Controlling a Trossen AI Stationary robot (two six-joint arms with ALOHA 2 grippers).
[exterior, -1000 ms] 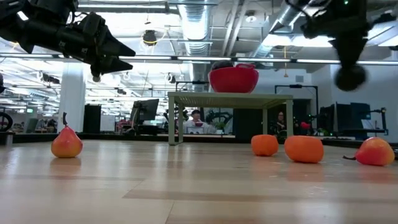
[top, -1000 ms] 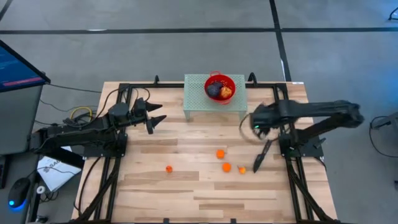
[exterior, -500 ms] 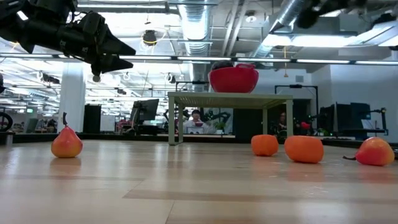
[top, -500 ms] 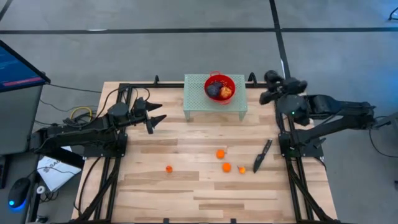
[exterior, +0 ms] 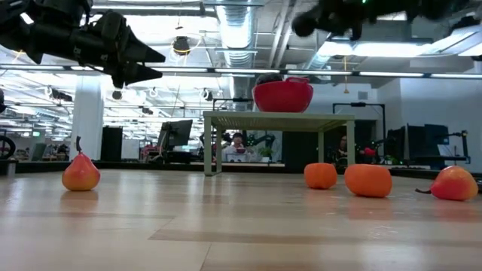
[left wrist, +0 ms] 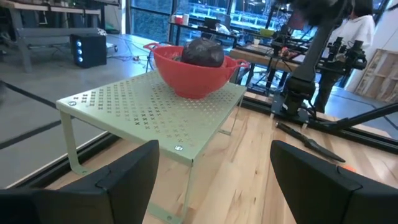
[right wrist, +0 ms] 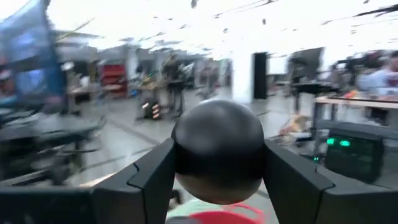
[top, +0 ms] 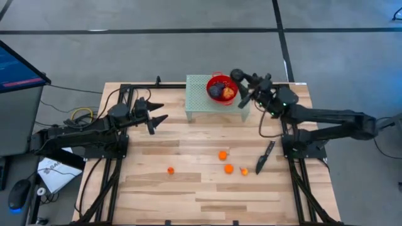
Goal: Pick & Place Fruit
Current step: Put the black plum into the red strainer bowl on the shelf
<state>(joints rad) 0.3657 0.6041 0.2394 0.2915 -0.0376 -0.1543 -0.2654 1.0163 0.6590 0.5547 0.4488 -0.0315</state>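
My right gripper point(top: 240, 80) hovers just right of the red bowl point(top: 222, 80), shut on a dark round fruit point(right wrist: 217, 146). It also shows high in the low view point(exterior: 320, 19). The bowl stands on a pale green perforated rack point(top: 201, 103) and holds a dark purple fruit point(top: 215, 91) and an orange-red one point(top: 229, 93). Several small orange fruits lie on the table: point(top: 222, 155), point(top: 228, 168), point(top: 244, 171), point(top: 170, 170). My left gripper point(top: 158, 117) waits open above the table's left part, facing the rack point(left wrist: 143, 118). My right gripper pinches the dark round fruit point(top: 237, 75) between its two fingers point(right wrist: 149, 180), one on each side of the ball. The fingers reach in roughly level from the table's right. The fruit is lifted clear, high above the table beside the bowl's rim.
A slim black object point(top: 265, 157) lies on the table near the right arm's base. The rack's legs point(exterior: 208, 143) stand by the far edge. Bare wood point(top: 188, 194) stretches across the near half. Beyond the table, desks and people show in the room.
My right gripper has carried the dark fruit up from over the table's right middle. It swung first toward the far right corner, then left toward the bowl. It stayed shut on the fruit throughout. The fruits on the table have not moved.
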